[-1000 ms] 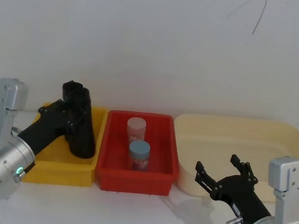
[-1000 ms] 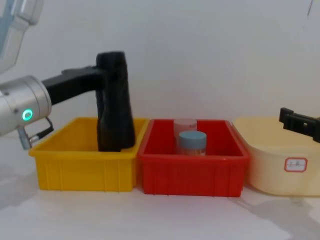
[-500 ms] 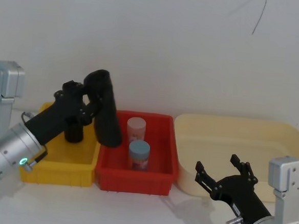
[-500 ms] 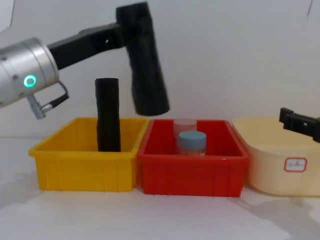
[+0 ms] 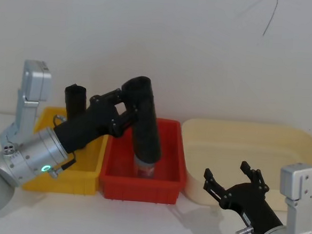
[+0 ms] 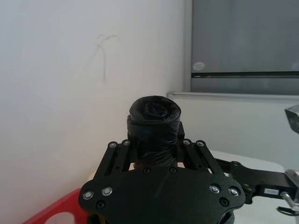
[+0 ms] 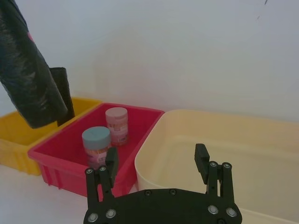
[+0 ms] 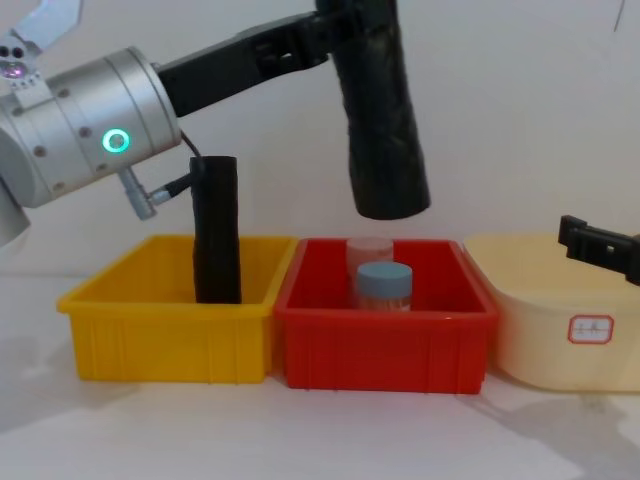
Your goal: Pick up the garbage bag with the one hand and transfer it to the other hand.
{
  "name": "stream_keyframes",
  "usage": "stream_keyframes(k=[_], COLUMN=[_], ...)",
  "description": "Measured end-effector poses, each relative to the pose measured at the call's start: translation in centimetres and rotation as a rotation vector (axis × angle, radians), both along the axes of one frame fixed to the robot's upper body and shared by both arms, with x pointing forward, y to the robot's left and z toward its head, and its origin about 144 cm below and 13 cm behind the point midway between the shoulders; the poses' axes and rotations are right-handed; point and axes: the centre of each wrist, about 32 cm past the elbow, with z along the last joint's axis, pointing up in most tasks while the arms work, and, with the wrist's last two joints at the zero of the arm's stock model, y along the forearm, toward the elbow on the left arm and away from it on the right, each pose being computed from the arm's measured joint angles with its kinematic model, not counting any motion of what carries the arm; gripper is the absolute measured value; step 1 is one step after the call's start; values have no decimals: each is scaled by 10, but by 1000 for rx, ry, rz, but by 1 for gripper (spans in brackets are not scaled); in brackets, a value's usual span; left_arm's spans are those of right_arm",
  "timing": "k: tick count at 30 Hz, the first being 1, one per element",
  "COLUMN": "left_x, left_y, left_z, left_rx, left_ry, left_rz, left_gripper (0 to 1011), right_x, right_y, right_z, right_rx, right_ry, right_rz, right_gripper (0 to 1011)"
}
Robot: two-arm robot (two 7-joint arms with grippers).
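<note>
The garbage bag, a thick crinkled black roll, hangs tilted above the red bin. My left gripper, on the arm with the green ring light, is shut on its upper part. The chest view has the garbage bag well above the jars. From the left wrist, the garbage bag's rolled end sticks up between the fingers. My right gripper waits low at the front right, open and holding nothing. Its fingers stand wide apart in front of the cream tub.
A smooth black tube stands upright in the yellow bin on the left. Two capped jars sit in the red bin. The large cream tub takes up the right side, against a white wall.
My left gripper has lifted the garbage bag out of the yellow bin and carried it up and to the right, over the red bin. The right gripper has not moved.
</note>
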Motion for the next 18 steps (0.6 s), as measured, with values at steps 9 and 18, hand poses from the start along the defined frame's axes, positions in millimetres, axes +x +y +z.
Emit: stream_keyframes(k=[9, 18], left_x=[5, 8], left_y=[-8, -8], left_z=[-4, -9], left_rx=[13, 22], left_ry=[20, 45], left_rz=[-22, -6], left_gripper=[405, 405], right_x=[0, 0], right_y=[0, 0], right_z=[0, 0], right_rx=[0, 0], right_ry=[0, 0], right_rz=[0, 0], right_gripper=[1001, 1001])
